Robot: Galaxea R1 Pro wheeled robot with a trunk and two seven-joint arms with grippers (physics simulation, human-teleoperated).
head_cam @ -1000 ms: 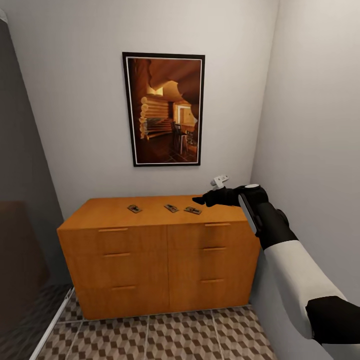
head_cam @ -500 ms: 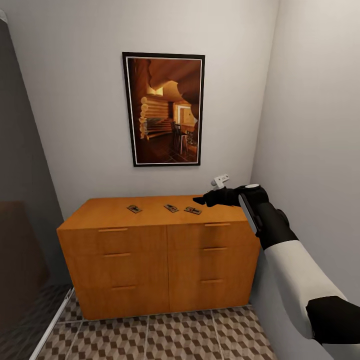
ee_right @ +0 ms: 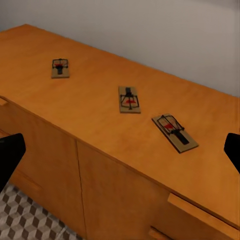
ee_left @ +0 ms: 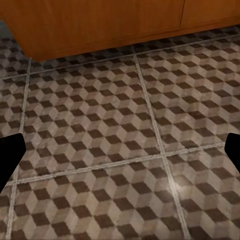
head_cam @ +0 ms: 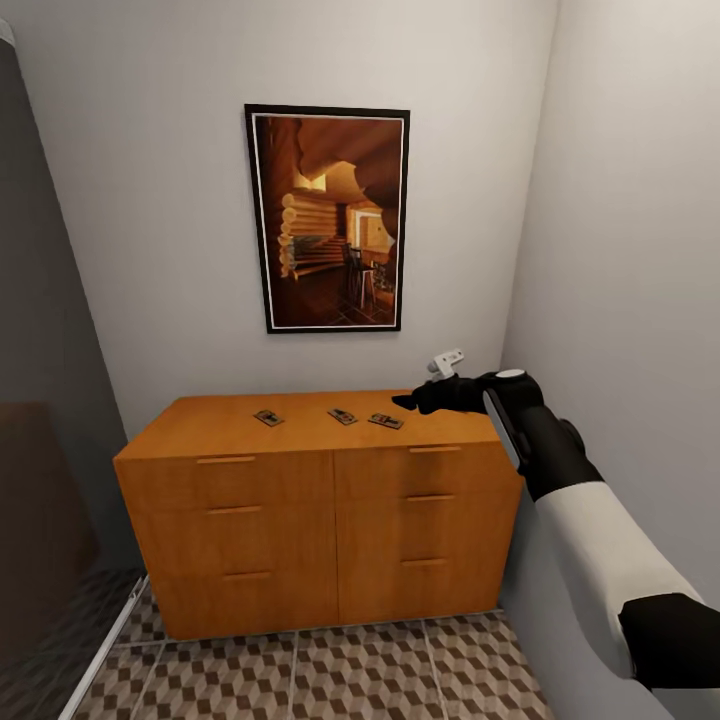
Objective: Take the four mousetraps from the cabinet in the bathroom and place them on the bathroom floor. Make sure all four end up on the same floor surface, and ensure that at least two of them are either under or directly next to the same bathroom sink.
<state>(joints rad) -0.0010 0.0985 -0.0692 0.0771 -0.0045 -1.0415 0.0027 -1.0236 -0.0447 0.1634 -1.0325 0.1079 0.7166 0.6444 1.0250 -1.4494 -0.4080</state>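
Three mousetraps (ee_right: pixel 129 99) lie on the cabinet (head_cam: pixel 300 480) top. The right claw (head_cam: pixel 405 402) hovers at its right end, spread wide, seemingly empty.

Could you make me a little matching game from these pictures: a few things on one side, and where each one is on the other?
Things:
1. mousetraps
2. painting
3. right gripper
4. patterned tiles

Places:
A. hanging on the wall above the cabinet
B. on the floor in front of the cabinet
C. lying flat on the cabinet top
D. held in the air over the cabinet's right end

Pairs: 1-C, 2-A, 3-D, 4-B
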